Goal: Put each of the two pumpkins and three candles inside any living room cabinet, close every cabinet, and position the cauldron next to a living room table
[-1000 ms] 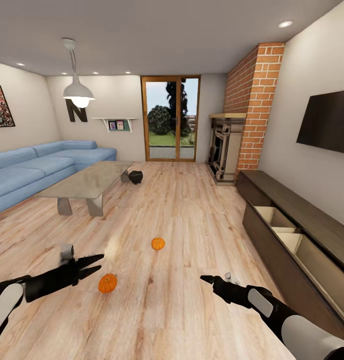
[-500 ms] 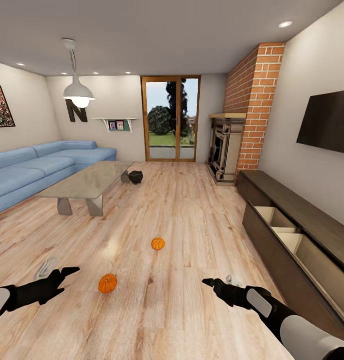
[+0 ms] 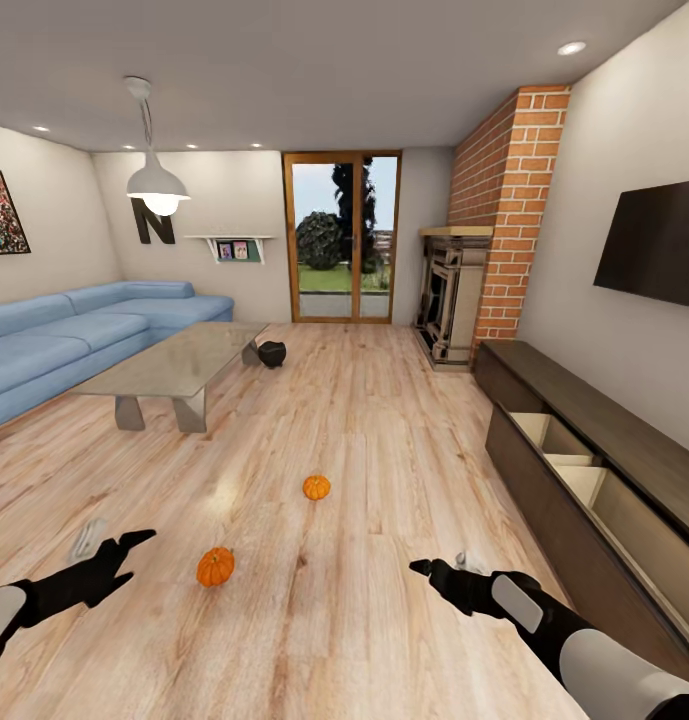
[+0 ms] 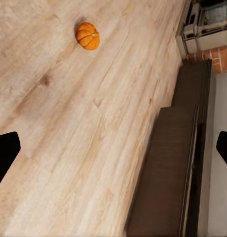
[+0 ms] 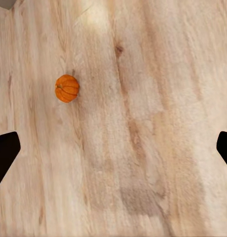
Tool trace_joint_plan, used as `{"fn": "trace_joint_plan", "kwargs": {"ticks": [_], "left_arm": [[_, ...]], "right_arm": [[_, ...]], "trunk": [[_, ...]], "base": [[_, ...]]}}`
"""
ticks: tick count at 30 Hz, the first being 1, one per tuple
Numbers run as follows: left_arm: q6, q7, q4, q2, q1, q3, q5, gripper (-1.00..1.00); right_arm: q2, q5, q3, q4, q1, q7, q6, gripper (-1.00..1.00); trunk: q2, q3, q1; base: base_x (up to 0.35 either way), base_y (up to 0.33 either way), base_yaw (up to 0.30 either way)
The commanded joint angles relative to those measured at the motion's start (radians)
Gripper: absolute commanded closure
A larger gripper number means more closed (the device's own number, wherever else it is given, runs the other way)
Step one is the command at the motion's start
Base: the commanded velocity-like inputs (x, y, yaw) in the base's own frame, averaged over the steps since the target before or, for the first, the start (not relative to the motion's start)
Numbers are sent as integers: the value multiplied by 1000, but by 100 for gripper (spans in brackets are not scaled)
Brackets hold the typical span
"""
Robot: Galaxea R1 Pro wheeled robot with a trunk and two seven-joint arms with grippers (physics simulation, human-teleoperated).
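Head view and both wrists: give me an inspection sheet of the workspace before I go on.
Surface: pale wood plank floor.
Job's things: two small orange ribbed pumpkins on floor; black round cauldron beside low grey coffee table; long dark brown cabinet, drawers open; candles: nothing seen.
Clutter: pale object by left gripper, unclear.
Grippers: left gripper open, empty; right gripper open, empty.
Cables: nothing seen.
Surroundings: blue sofa, brick chimney, wall television.

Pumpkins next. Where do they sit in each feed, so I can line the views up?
Head view: nearer pumpkin low and left of centre; farther pumpkin mid-floor.
Left wrist view: one pumpkin on bare floor, well off the cabinet; I cannot tell which one.
Right wrist view: one pumpkin alone on bare planks, likewise unclear.
Shared landmark: the plank floor; the cabinet also lines the head view's right side.
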Motion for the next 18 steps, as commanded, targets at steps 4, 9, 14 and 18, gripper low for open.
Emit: {"fn": "trace_joint_plan", "kwargs": {"ticks": [4, 9, 14, 18], "left_arm": [[7, -42, 2, 0, -1, -7, -23, -100], [7, -149, 2, 7, -2, -19, -55, -100], [8, -215, 3, 10, -2, -22, -122, -100], [6, -226, 4, 13, -2, -17, -140, -100]], "right_arm": [[-2, -1, 4, -6, -1, -22, 2, -100], [-4, 0, 3, -55, -1, -31, 37, -100], [-1, 0, 1, -100, -18, -43, 75, -100], [-3, -2, 1, -110, -22, -41, 83, -100]], "trunk": [[-1, -1, 0], [-1, -1, 0], [-1, -1, 0], [-1, -1, 0]], "base": [[0, 0, 0], [0, 0, 0], [0, 0, 0], [0, 0, 0]]}}
